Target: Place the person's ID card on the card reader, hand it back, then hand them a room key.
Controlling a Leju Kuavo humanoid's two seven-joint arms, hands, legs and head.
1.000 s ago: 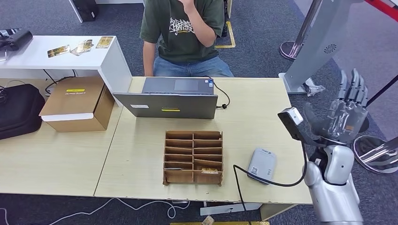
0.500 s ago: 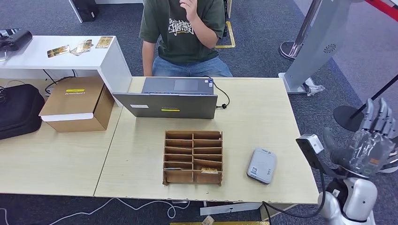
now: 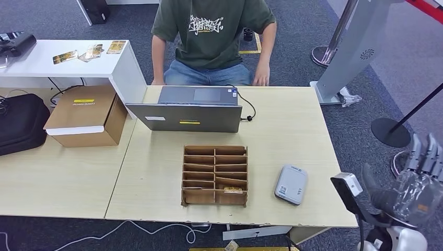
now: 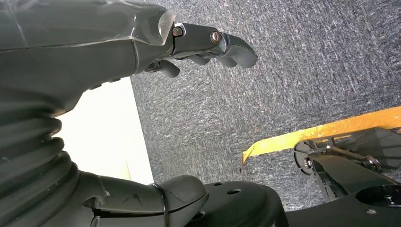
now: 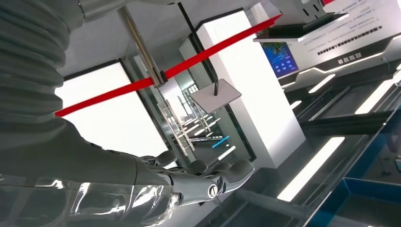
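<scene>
The grey card reader point(image 3: 291, 184) lies flat near the table's front right corner. Left of it stands a wooden slotted organizer point(image 3: 214, 175), with a card point(image 3: 233, 190) lying in a lower slot. A person in a green shirt point(image 3: 211, 36) sits behind the laptop point(image 3: 188, 111), one hand point(image 3: 259, 80) resting at the table's far edge. My right hand point(image 3: 418, 180) is held high off the table's right front corner, fingers pointing up, straight and apart, nothing in it. Its fingers point(image 5: 189, 187) show against the ceiling. My left hand point(image 4: 118, 42) hangs over blue carpet, empty.
A cardboard box point(image 3: 86, 115) and a black bag point(image 3: 21, 123) sit on the left table. Loose cards lie on the white side table point(image 3: 68, 65). A grey kiosk stand point(image 3: 350, 52) and a stanchion base point(image 3: 391, 132) stand on the right floor.
My right arm has drawn back from beside the table's right edge to past its front corner, still high. The person lowered the arm from their face and set a hand on the table's far edge.
</scene>
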